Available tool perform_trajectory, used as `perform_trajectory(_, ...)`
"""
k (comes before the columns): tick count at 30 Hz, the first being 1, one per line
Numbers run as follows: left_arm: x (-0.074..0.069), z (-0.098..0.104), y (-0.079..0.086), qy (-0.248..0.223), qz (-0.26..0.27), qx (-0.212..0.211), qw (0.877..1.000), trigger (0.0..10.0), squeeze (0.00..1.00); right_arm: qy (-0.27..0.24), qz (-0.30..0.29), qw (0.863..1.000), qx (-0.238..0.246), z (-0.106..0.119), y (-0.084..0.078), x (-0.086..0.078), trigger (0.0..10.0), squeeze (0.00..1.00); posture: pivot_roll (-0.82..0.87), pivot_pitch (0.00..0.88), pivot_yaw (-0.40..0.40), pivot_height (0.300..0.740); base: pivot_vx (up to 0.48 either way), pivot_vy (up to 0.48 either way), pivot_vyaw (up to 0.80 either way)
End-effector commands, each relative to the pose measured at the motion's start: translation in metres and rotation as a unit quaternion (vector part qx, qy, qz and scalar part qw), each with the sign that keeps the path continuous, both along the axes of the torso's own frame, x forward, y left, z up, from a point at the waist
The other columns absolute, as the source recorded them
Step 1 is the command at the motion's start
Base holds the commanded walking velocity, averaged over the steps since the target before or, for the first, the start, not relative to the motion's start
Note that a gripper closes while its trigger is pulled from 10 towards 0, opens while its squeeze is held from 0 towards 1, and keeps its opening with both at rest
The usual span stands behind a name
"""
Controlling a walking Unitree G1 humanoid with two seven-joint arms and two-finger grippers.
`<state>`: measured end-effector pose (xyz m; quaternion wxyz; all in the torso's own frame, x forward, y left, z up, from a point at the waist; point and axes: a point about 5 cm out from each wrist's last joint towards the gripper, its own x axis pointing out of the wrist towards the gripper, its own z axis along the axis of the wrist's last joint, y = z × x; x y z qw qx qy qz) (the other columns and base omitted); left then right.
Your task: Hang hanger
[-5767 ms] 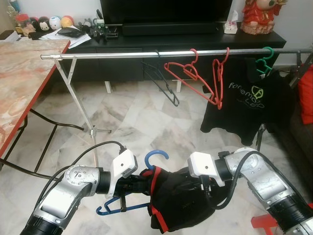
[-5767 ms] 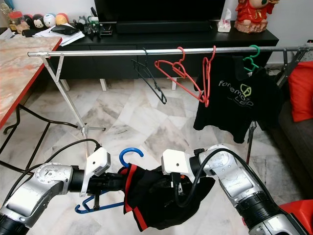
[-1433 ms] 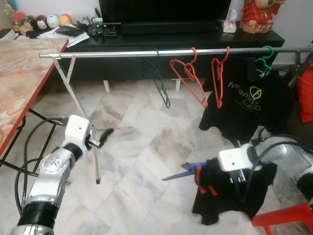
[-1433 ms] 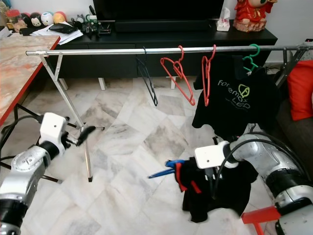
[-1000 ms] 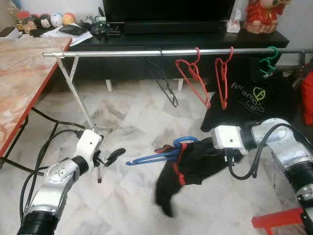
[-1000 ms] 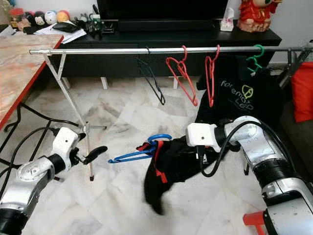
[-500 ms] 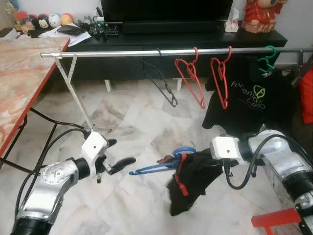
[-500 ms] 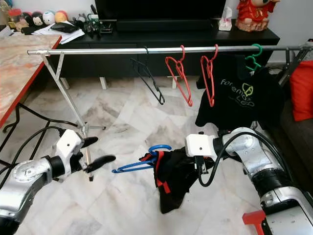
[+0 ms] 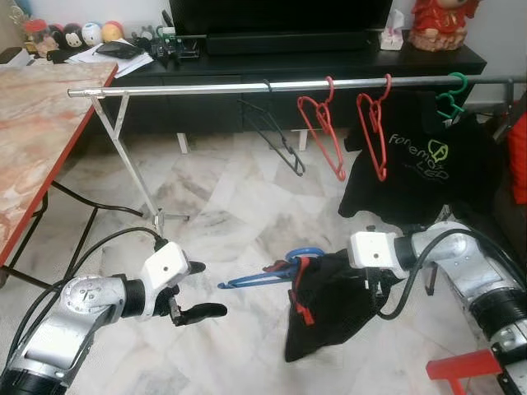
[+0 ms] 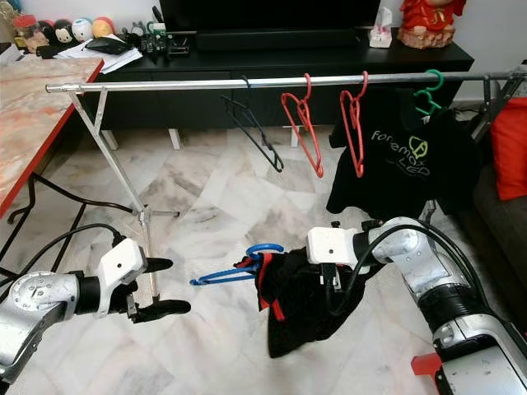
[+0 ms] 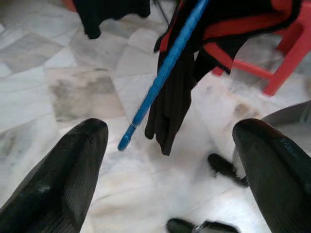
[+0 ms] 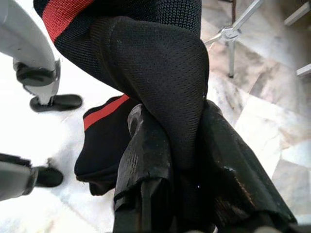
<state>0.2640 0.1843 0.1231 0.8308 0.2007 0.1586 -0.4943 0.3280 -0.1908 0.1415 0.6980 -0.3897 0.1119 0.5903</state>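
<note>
A blue hanger (image 9: 262, 276) carries a black garment with red trim (image 9: 325, 309) and hangs low over the floor, its hook (image 9: 305, 253) tipped up. My right gripper (image 12: 177, 121) is shut on a fold of that garment, and its fingers are buried in the cloth below the white wrist block (image 9: 370, 250). My left gripper (image 9: 198, 290) is open to the left of the hanger's free end, not touching it. In the left wrist view the blue hanger (image 11: 165, 73) and the garment (image 11: 177, 102) lie ahead between the spread fingers (image 11: 63, 179). The silver rail (image 9: 206, 86) runs across above.
On the rail hang a black hanger (image 9: 276, 140), two red hangers (image 9: 323, 136) and a green one holding a black T-shirt (image 9: 420, 173). The rack's leg (image 9: 136, 169) stands by my left arm. A marble table (image 9: 33, 123) is on the left and a red stool (image 9: 469, 370) at the lower right.
My left gripper has moved a short way level and stays open. The garment has settled and hangs straighter below the hanger. The right arm holds about the same spot.
</note>
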Motion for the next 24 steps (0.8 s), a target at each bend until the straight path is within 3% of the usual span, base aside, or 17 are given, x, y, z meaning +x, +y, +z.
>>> perform_trajectory(1,0.000,-0.003,-0.001,0.002,-0.005,0.014,1.000,10.0,0.00,-0.034,-0.002,0.999,0.017,0.017,0.004,0.007,10.0,0.00,-0.06,0.092,0.050,0.740,0.000,0.000,0.00)
perform_trajectory(10,0.001,-0.005,-0.002,0.006,-0.016,0.030,0.999,10.0,0.00,-0.050,0.004,0.998,0.033,0.023,0.015,0.011,10.0,0.00,-0.06,0.093,0.056,0.740,0.000,0.000,0.00)
perform_trajectory(13,0.006,-0.003,-0.002,-0.021,0.008,0.022,1.000,10.0,0.00,-0.063,-0.004,0.997,0.046,0.026,0.016,0.013,10.0,0.00,-0.06,0.093,0.056,0.740,0.000,0.000,0.00)
perform_trajectory(15,0.025,0.001,0.008,-0.076,0.108,0.001,0.991,10.0,0.00,-0.070,-0.019,0.996,0.048,0.028,0.014,0.016,10.0,0.00,-0.06,0.089,0.058,0.740,0.000,0.000,0.00)
perform_trajectory(17,0.030,0.002,0.011,-0.090,0.136,-0.001,0.987,10.0,0.00,-0.070,-0.020,0.996,0.047,0.028,0.013,0.016,10.0,0.00,-0.06,0.089,0.058,0.740,0.000,0.000,0.00)
perform_trajectory(21,0.047,0.009,0.035,-0.141,0.311,-0.031,0.939,10.0,0.00,-0.067,-0.026,0.997,0.039,0.023,0.012,0.015,10.0,0.00,-0.06,0.090,0.055,0.740,0.000,0.000,0.00)
perform_trajectory(24,0.047,0.009,0.040,-0.145,0.340,-0.031,0.929,10.0,0.00,-0.069,-0.032,0.996,0.036,0.022,0.011,0.016,10.0,0.00,-0.06,0.088,0.056,0.740,0.000,0.000,0.00)
